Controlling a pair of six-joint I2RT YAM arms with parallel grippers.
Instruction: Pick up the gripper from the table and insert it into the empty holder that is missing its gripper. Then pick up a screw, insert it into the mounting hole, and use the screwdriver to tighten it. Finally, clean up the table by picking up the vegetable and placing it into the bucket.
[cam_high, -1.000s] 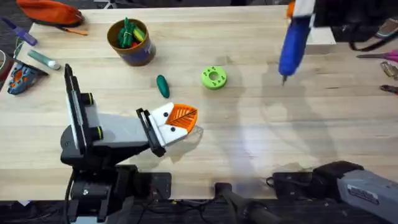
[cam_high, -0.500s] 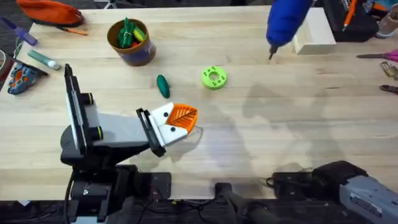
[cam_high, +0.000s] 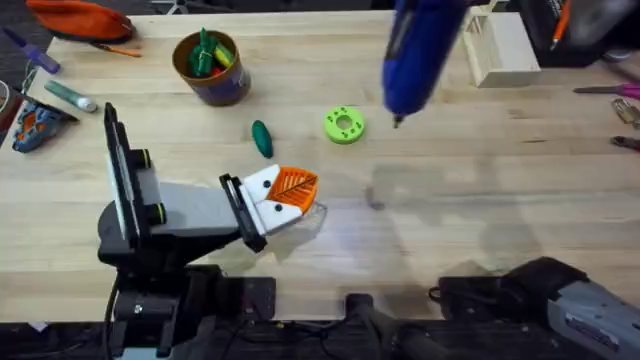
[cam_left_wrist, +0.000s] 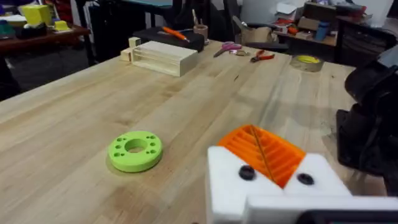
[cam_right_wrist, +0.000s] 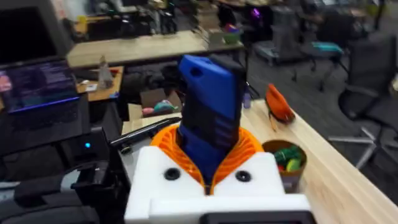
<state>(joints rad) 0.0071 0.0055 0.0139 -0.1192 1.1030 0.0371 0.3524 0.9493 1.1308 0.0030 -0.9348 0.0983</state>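
Above the far middle of the surface (cam_high: 470, 200), right end effector (cam_right_wrist: 214, 165) clamped on the screwdriver (cam_high: 420, 50), tip down, clear of the wood.

Nearer the front edge, left end effector (cam_high: 293, 192) resting low with orange pads pressed together, gripping nothing. Just beyond it, vegetable (cam_high: 261, 138) lying loose on the surface, well apart from the bucket (cam_high: 210, 68) at the far left, which already holds green and yellow pieces. Lime-green disc (cam_high: 344, 125) near the screwdriver tip, not touching it. Pale wooden box (cam_high: 500, 45) against the far edge. Scissors and pliers (cam_high: 625, 100) crowding the right edge, orange pouch (cam_high: 85, 18) the far left corner. Wide bare wood across the right half, open for movement.
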